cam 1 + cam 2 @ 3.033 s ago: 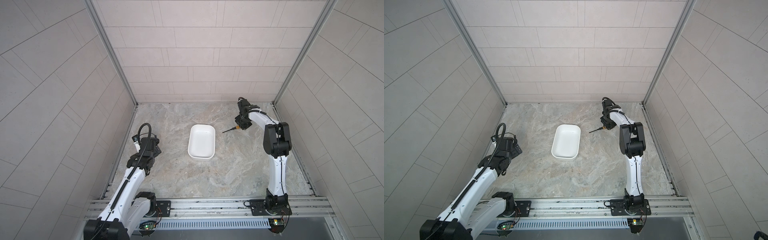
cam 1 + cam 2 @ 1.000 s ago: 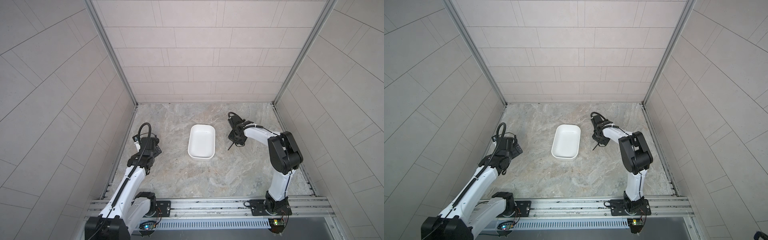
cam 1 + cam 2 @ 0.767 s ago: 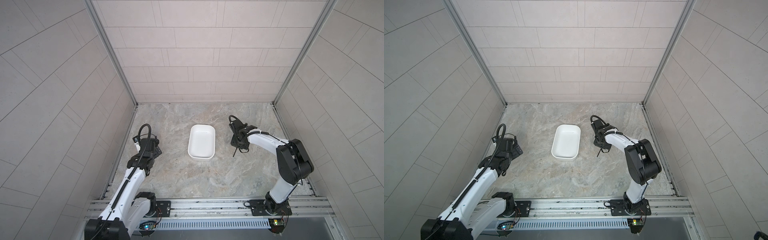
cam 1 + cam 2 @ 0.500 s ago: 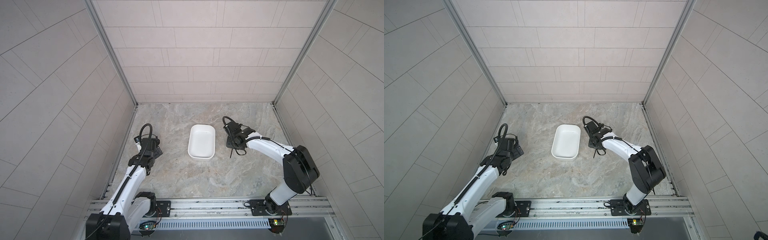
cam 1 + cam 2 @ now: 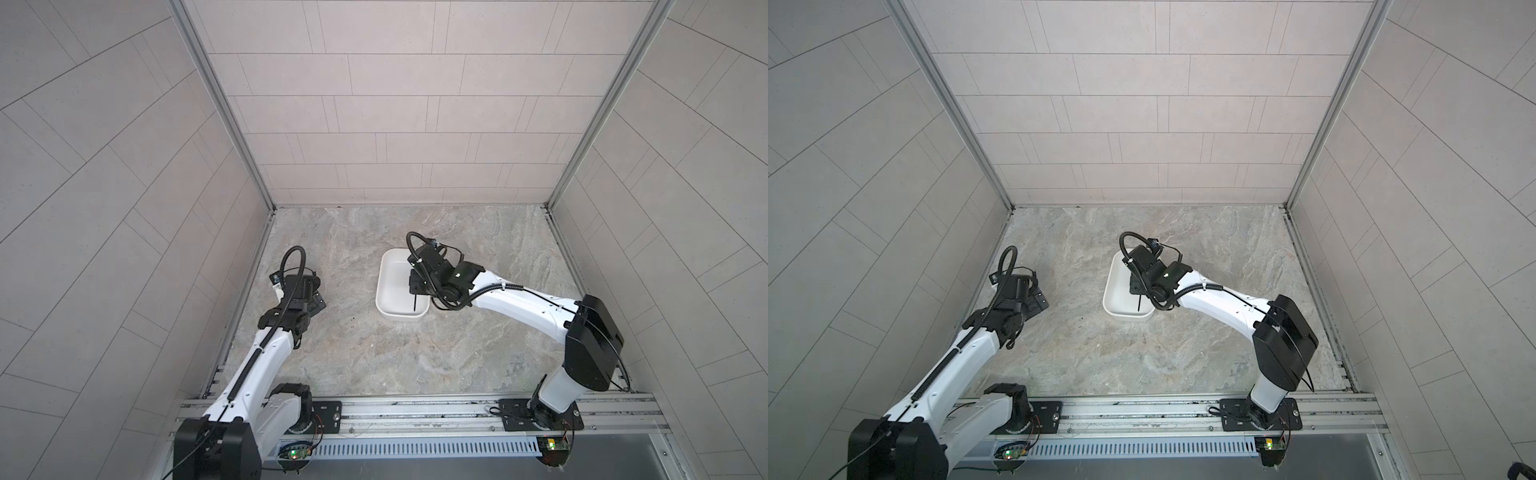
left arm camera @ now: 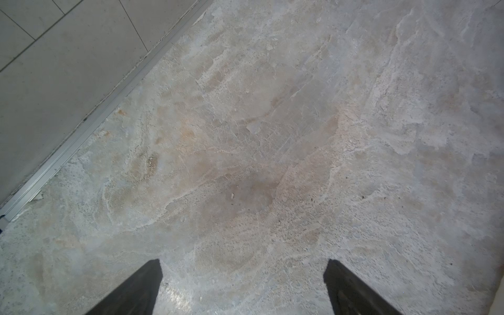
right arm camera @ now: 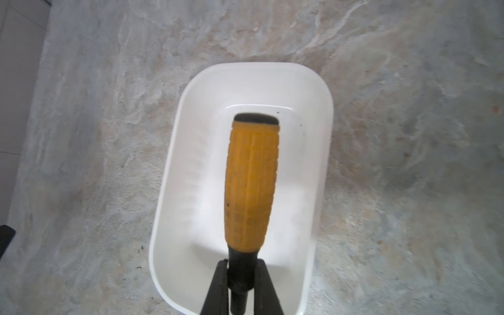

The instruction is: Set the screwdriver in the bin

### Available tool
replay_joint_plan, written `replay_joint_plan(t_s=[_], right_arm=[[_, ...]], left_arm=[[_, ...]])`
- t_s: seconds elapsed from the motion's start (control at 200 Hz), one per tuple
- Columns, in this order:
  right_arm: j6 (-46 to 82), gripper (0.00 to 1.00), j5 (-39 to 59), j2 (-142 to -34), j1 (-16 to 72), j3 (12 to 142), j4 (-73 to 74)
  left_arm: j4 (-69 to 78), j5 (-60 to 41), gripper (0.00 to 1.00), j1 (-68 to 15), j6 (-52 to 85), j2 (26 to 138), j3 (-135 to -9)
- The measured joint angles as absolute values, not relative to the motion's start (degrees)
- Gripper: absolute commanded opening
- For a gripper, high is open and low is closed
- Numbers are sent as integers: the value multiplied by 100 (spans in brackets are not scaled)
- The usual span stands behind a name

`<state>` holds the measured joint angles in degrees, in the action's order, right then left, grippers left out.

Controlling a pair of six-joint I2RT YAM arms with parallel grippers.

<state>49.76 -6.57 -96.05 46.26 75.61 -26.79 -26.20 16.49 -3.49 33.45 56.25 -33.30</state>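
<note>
Orange-handled screwdriver (image 7: 251,185) clamped by its collar in my right gripper (image 7: 242,263) above the white bin (image 7: 177,152); only release is pending; left gripper (image 6: 243,263) empty, jaws apart.

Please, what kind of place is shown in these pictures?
Probably a robot test cell: two arms bolted to an aluminium rail, tiled panel walls on three sides, and a stone-pattern floor with one white bin.
</note>
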Motion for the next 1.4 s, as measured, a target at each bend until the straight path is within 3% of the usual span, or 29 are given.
replay_joint_plan(t_s=[0.245,0.42,0.48,0.77,0.946,1.076,1.231,1.281,1.401], right_arm=[[4954,2,-436,-10534,4477,7977,-2576],[4945,28,-375,-10602,4418,8058,-2657],[4864,33,-353,-10602,4418,8079,-2663],[4799,37,-54,-10440,4123,8066,-2788],[4624,37,-113,-9631,3767,7664,-2834],[4045,38,-810,-8519,3498,7061,-2834],[2609,42,-3035,-6810,3321,5398,-1833],[1940,56,-3642,-6318,3299,4602,-1201],[880,65,-4322,-5428,3232,2956,-163]], left_arm=[[-2598,1632,100,-338,3343,5627,-3330],[-2598,1616,100,-338,3343,5629,-3330],[-2596,1603,100,-338,3343,5629,-3330],[-2593,1584,100,-338,3343,5636,-3330],[-2593,1568,100,-338,3341,5664,-3330],[-2585,1562,100,-338,3341,5680,-3330],[-2547,1535,100,-338,3341,5774,-3330],[-2543,1520,100,-338,3341,5806,-3330],[-2526,1496,100,-338,3341,5887,-3330]])
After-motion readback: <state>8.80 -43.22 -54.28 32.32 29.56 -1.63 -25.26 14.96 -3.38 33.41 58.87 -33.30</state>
